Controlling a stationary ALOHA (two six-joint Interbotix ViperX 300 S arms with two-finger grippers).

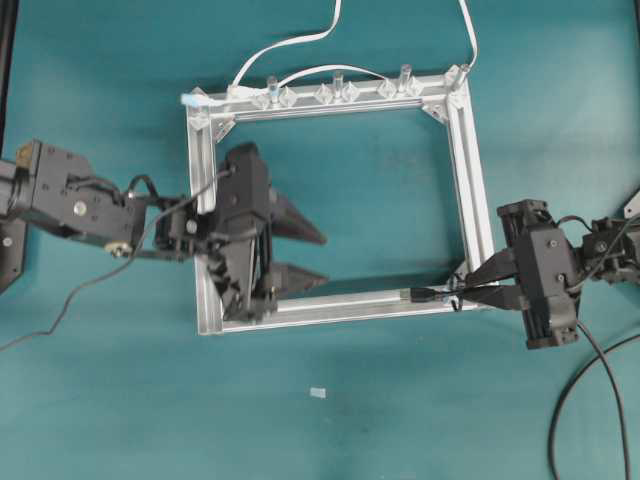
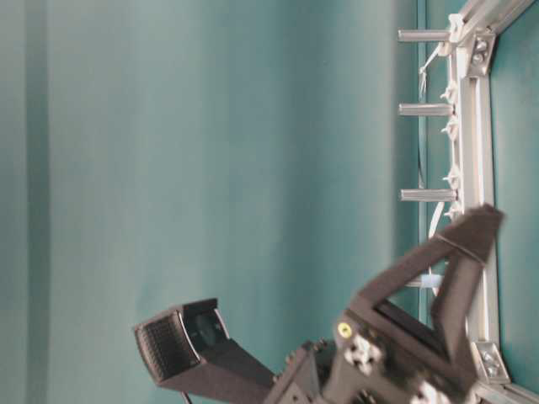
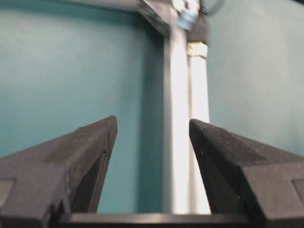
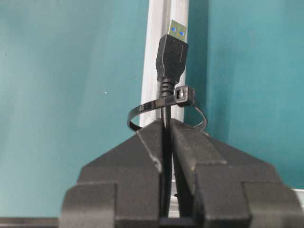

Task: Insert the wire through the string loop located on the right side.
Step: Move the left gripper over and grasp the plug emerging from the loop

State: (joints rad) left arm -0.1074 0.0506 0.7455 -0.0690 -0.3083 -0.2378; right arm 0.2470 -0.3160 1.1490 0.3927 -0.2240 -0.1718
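Black and limp behind its stiff plug, the wire (image 4: pixel 172 57) sits pinched in my right pincer (image 4: pixel 166 130), plug already past the string loop (image 4: pixel 164 108); my wide-open left pincer (image 3: pixel 152 130) should, I judge, grasp that rigid plug.

This is looking like a robotics lab bench. A plain teal mat (image 1: pixel 400 420) is covering the whole tabletop, two black robot arms (image 1: pixel 70 195) are reaching in from either side, and a square aluminium frame (image 1: pixel 470 160) fitted with clear clips (image 1: pixel 338 93) and white cables (image 1: pixel 300 42) is sitting between them as a test rig.
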